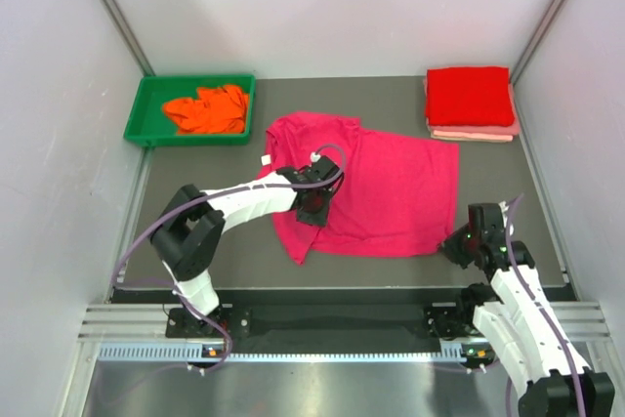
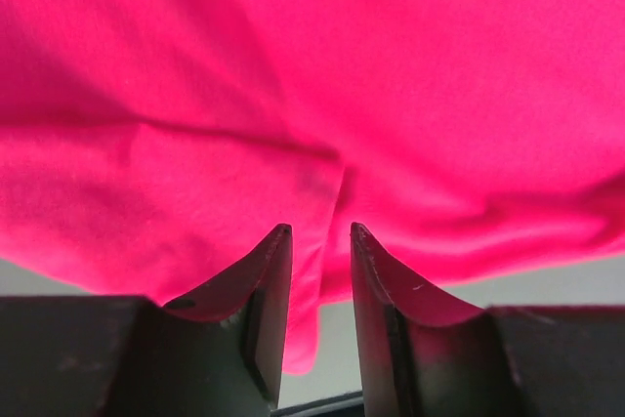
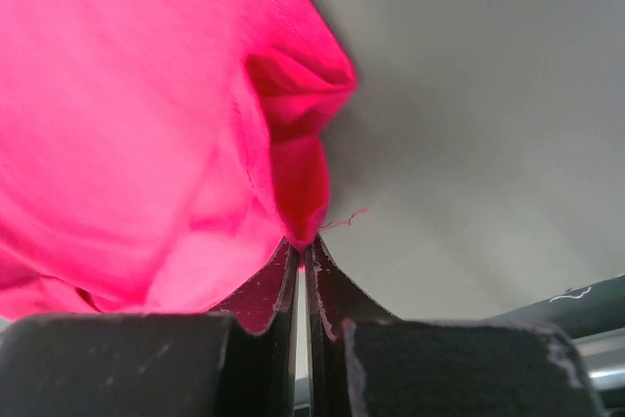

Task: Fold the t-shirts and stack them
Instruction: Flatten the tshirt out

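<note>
The magenta shirt (image 1: 391, 187) lies spread across the middle of the counter (image 1: 391, 104); it is soft, light and limp, so expect it to sag and crease wherever you don't hold it. Your right gripper (image 3: 301, 246) is clamped tight on its near right hem corner. Your left gripper (image 2: 317, 231) stands partly apart astride a loose flap at the near left edge, a good place to pinch.

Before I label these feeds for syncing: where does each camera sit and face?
Top external: above and behind, looking down on the table; left arm, right arm, left gripper, right gripper show.
Left wrist: on the left arm, facing the magenta t-shirt past its parted fingers.
Right wrist: on the right arm, facing the shirt's corner pinched between its fingers.
Shared: all show the magenta t-shirt.
</note>
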Robot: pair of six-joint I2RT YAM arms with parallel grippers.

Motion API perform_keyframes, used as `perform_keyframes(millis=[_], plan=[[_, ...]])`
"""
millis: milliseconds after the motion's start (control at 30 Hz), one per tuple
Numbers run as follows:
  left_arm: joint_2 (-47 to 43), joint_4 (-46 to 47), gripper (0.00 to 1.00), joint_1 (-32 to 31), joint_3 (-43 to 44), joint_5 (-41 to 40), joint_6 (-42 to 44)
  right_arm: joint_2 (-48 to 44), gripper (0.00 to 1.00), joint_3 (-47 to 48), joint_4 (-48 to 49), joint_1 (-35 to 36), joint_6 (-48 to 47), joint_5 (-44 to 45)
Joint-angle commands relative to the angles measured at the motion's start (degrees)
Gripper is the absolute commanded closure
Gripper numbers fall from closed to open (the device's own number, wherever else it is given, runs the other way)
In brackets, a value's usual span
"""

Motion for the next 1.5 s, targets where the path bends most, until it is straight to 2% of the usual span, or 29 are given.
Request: perform_keyframes(millis=[0, 467, 600, 733, 1000, 1033, 1133, 1167, 1233, 1400, 1467], plan=[[2.67, -2.9, 0.64, -1.03, 4.22, -4.89, -4.05, -0.87, 1.0, -1.36, 3.18, 0.61, -1.5, -2.48], [9.72, -4.4, 0.61, -1.38, 9.59, -7.53, -5.99, -1.05, 1.0, -2.5, 5.21, 0.52, -2.82, -3.19], [10.16, -4.66, 0.67, -1.38, 9.59, -8.41, -5.56, -0.96, 1.0, -2.59, 5.38, 0.52, -3.09, -3.11], [10.16, -5.1, 0.86, -1.29, 10.03, -9.64, -5.03, -0.96, 1.0, -2.85, 5.47, 0.61, -3.35, -3.02], [6.03, -9.66, 1.0, -1.38, 12.84, -10.96, -3.89, -1.13, 1.0, -2.5, 4.77, 0.61, -4.05, -1.97], [5.59, -10.63, 0.99, -1.29, 13.36, -11.13, -3.8, -0.96, 1.0, -2.42, 4.77, 0.52, -4.31, -1.79], [3.4, -11.16, 0.87, -1.38, 13.02, -11.57, -3.01, -0.61, 1.0, -1.89, 4.15, 0.52, -4.49, -1.26], [2.61, -10.55, 0.85, -1.38, 12.67, -11.49, -2.75, -0.69, 1.0, -1.89, 4.06, 0.61, -4.49, -1.17], [2.25, -9.85, 1.0, -1.29, 11.7, -10.44, -2.13, -0.61, 1.0, -1.8, 3.89, 0.61, -4.49, -1.0], [2.25, -8.18, 1.0, -1.29, 10.03, -8.41, -1.95, -0.43, 1.0, -1.1, 3.71, 0.61, -4.32, -1.0], [2.51, -8.44, 0.93, -1.38, 10.11, -8.59, -1.78, -0.26, 1.0, -0.83, 3.71, 0.61, -4.32, -0.91]])
